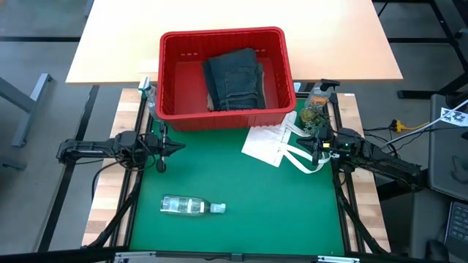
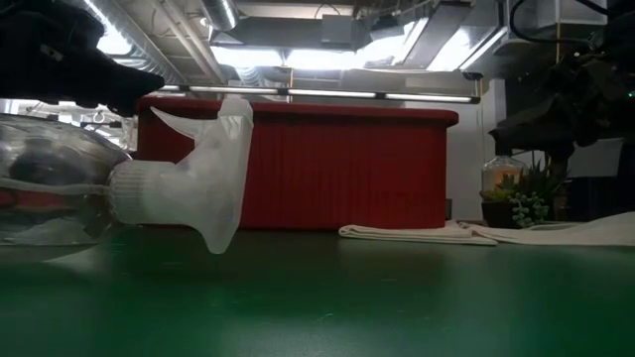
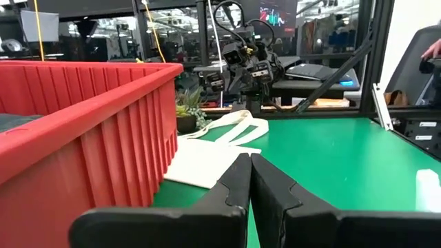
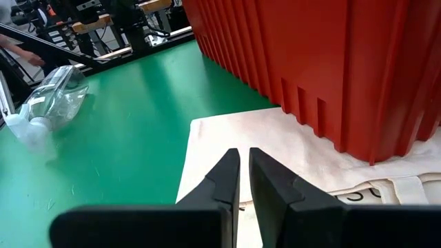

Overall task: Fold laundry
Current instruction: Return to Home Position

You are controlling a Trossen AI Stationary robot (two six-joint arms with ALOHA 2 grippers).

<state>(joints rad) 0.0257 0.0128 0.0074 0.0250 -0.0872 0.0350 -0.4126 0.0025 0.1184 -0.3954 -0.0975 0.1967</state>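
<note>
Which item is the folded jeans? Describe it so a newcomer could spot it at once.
Find the red bin at the far edge of the green mat. The folded jeans lie inside it, near the middle. They are the only dark blue denim in view; the cream tote bag and clear bottle lie outside, on the mat.

Dark blue jeans (image 1: pixel 235 77) inside the red ribbed basket (image 1: pixel 219 117); beside the basket, a cream bag (image 1: pixel 267 142) on the green worktop (image 1: pixel 278 212).
</note>
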